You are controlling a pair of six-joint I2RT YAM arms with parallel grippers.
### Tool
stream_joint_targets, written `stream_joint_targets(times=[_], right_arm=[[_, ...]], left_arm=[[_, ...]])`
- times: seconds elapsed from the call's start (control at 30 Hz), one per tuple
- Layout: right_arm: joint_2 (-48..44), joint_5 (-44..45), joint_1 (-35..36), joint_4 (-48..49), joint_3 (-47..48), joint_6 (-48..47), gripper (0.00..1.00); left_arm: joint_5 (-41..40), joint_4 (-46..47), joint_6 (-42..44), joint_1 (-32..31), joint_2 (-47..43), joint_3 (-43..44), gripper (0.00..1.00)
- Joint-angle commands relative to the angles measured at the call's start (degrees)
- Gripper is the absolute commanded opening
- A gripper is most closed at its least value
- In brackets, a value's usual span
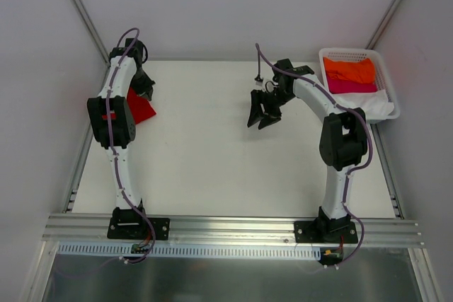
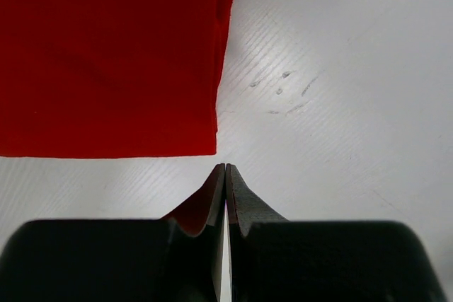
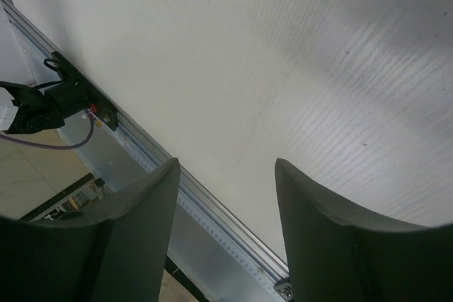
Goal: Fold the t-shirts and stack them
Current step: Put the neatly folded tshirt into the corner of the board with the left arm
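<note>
A folded deep red t-shirt [image 1: 141, 109] lies at the far left of the table, partly hidden under my left arm. In the left wrist view the red t-shirt [image 2: 106, 54] fills the upper left, its corner just beyond my fingertips. My left gripper [image 2: 226, 167] is shut and empty, just off that corner; in the top view it [image 1: 147, 90] is above the shirt's far edge. My right gripper [image 1: 260, 119] is open and empty, raised over the table's middle back; in its wrist view [image 3: 226, 167] nothing is between the jaws. Orange [image 1: 350, 70], magenta pink [image 1: 352, 86] and white [image 1: 379, 106] shirts lie in the basket.
A white plastic lattice basket [image 1: 382, 61] stands at the back right corner. A metal rail [image 1: 233, 228] runs along the near edge, carrying both arm bases. Grey walls close in on the left, back and right sides.
</note>
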Motion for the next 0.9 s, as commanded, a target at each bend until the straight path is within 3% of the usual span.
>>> stream_joint_targets(times=[0.0, 0.3, 0.73, 0.87], right_arm=[[-0.89, 0.03, -0.10, -1.14, 1.02, -1.38, 0.60], [-0.98, 0.12, 0.07, -1.14, 0.32, -1.29, 0.60], [-0.45, -0.67, -0.02, -1.14, 0.85, -0.76, 0.60], [-0.36, -0.67, -0.02, -1.14, 0.76, -0.76, 0.60]], left_arm=[[1.43, 0.00, -0.42, -0.02, 0.47, 2.10, 0.00], [-6.30, -0.08, -1.03, -0.10, -2.16, -4.74, 0.00], [-3.67, -0.17, -1.82, 0.07, 0.74, -10.28, 0.00], [-6.38, -0.08, -3.23, 0.07, -2.85, -17.91, 0.00]])
